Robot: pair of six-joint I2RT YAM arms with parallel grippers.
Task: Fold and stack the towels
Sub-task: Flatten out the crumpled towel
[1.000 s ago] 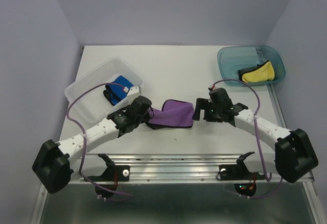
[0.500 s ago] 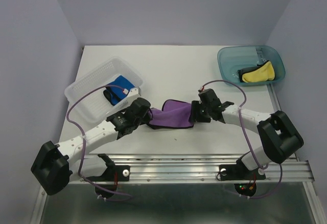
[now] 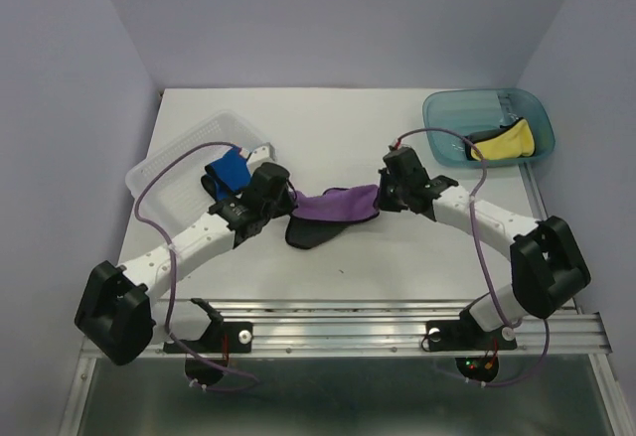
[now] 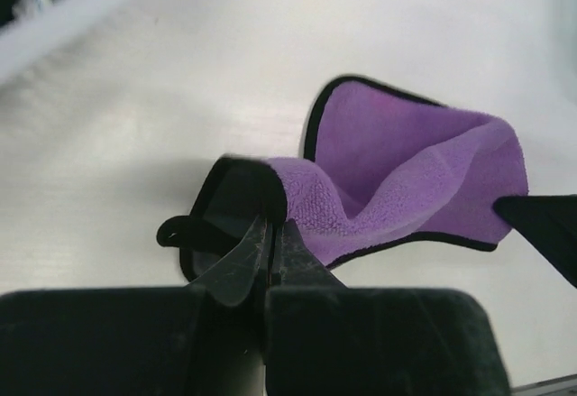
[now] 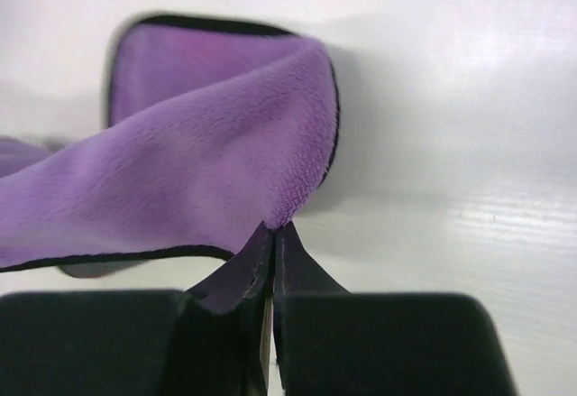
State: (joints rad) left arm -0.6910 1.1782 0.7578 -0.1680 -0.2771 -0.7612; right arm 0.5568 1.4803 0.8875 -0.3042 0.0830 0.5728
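2 pinches on purple towel (image 3: 333, 205) now: right gripper (image 3: 382, 196) just clamped its right edge, left gripper (image 3: 286, 204) keeps the left; towel sags between them over table (image 3: 397, 257), ready for folding

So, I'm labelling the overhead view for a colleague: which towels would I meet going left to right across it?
blue towel → purple towel → yellow towel

bright, even light; wrist views soft
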